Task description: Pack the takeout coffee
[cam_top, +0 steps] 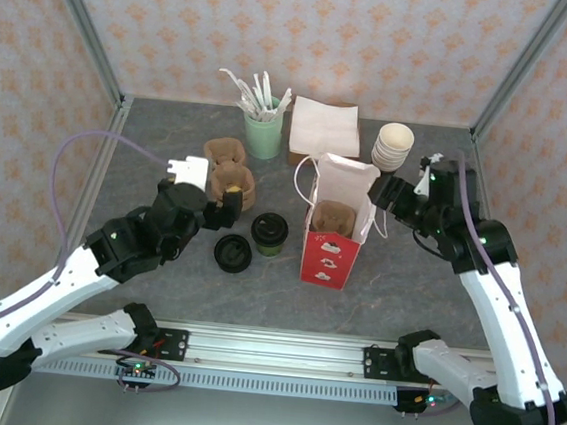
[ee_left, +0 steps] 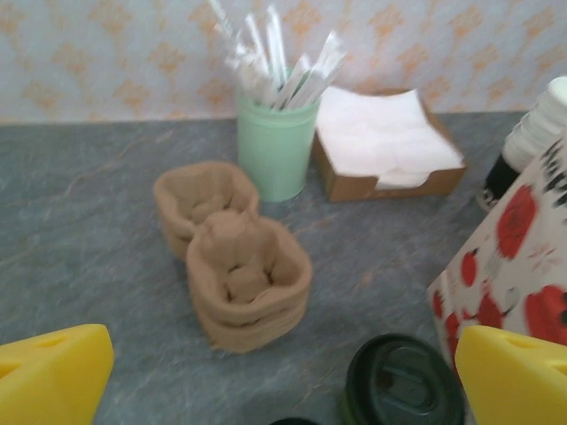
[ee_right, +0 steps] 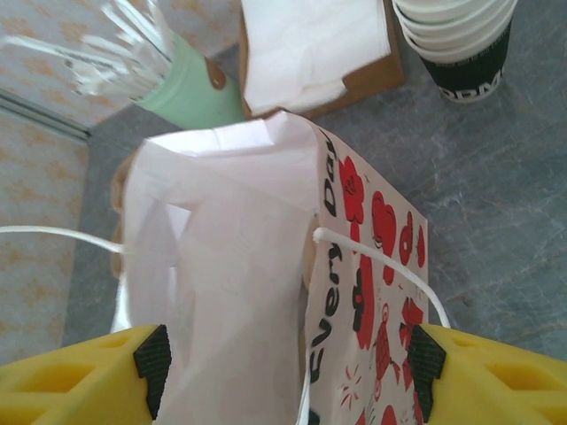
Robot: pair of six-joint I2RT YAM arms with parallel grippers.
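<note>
The takeout coffee (cam_top: pixel 269 233), a short dark green cup with a black lid, stands on the grey table just left of the red-and-white paper bag (cam_top: pixel 334 227). In the left wrist view the coffee (ee_left: pixel 403 387) sits low and to the right, just inside the right finger. My left gripper (cam_top: pixel 229 207) hovers open behind and left of the coffee, over the brown carriers; in its own view the left gripper (ee_left: pixel 283 390) holds nothing. My right gripper (cam_top: pixel 378 193) stands open at the bag's upper right edge. The bag (ee_right: pixel 266 266) and its handle lie between the spread jaws of the right gripper (ee_right: pixel 288 367).
A flat black lid (cam_top: pixel 232 253) lies left of the coffee. One stack of brown pulp carriers (ee_left: pixel 248 274) stands behind, with another inside the bag. At the back are a green cup of straws (cam_top: pixel 264 130), a napkin box (cam_top: pixel 325 126) and stacked cream cups (cam_top: pixel 393 145).
</note>
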